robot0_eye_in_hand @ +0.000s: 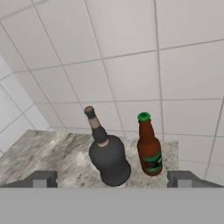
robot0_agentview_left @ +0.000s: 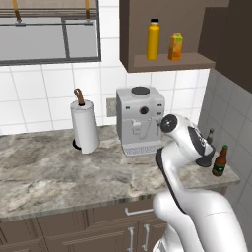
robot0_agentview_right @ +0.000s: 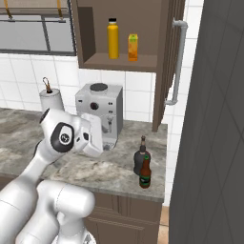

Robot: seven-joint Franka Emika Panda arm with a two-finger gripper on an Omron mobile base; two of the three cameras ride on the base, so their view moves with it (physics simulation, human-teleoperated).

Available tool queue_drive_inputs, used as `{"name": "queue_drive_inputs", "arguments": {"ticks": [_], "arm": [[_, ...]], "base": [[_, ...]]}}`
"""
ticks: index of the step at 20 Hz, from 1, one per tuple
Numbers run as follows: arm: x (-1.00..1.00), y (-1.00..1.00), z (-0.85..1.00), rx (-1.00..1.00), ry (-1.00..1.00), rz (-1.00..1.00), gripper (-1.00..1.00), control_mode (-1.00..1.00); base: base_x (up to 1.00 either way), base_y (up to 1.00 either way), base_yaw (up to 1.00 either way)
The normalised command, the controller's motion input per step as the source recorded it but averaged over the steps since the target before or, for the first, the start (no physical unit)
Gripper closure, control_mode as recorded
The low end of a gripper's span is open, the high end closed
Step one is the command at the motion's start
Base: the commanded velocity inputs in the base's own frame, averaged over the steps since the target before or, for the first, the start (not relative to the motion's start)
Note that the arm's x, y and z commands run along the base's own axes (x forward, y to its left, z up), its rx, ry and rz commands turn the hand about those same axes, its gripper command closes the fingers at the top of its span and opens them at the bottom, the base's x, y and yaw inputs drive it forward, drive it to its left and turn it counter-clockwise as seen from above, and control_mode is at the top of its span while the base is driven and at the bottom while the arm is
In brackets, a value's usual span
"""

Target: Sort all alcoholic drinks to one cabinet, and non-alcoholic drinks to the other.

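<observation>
On the counter's right end stand a squat black bottle (robot0_eye_in_hand: 109,162) and a slim brown beer bottle (robot0_eye_in_hand: 149,151) with a green label, side by side near the tiled wall. My gripper (robot0_eye_in_hand: 113,180) is open, its fingertips (robot0_eye_in_hand: 41,179) wide apart, facing both bottles from a short distance with nothing between them. The right base view shows the black bottle (robot0_agentview_right: 141,155) just behind the beer bottle (robot0_agentview_right: 145,172). A tall yellow-orange bottle (robot0_agentview_right: 113,39) and an orange juice carton (robot0_agentview_right: 133,47) stand on the shelf of the open cabinet (robot0_agentview_right: 119,62). Its door (robot0_agentview_right: 164,71) carries a long grey handle (robot0_agentview_right: 177,62).
A grey coffee machine (robot0_agentview_left: 140,120) stands under the cabinet, and a paper towel roll (robot0_agentview_left: 84,125) is left of it. The counter edge (robot0_agentview_right: 143,193) runs just in front of the bottles. A tall dark panel (robot0_agentview_right: 209,119) rises at the right. Drawers (robot0_agentview_left: 128,211) sit below.
</observation>
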Motion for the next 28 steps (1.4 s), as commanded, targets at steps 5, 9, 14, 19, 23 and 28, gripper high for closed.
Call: {"name": "queue_drive_inputs", "arguments": {"ticks": [5,9,14,19,23,28], "arm": [[0.11,-0.14,-0.15,0.00,0.01,0.00,-1.00,-1.00],[0.17,-0.13,-0.16,0.00,0.02,0.00,-1.00,-1.00],[0.17,-0.13,-0.18,-0.01,0.00,0.01,-1.00,-1.00],[0.17,-0.13,-0.16,-0.02,0.00,0.00,-1.00,-1.00],[0.13,-0.13,-0.10,-0.01,0.00,0.00,-1.00,-1.00],[0.09,-0.16,-0.11,0.00,0.00,0.00,-1.00,-1.00]], "base": [[0.00,0.00,0.00],[0.00,0.00,0.00],[0.00,0.00,0.00],[0.00,0.00,0.00],[0.00,0.00,0.00],[0.00,0.00,0.00]]}}
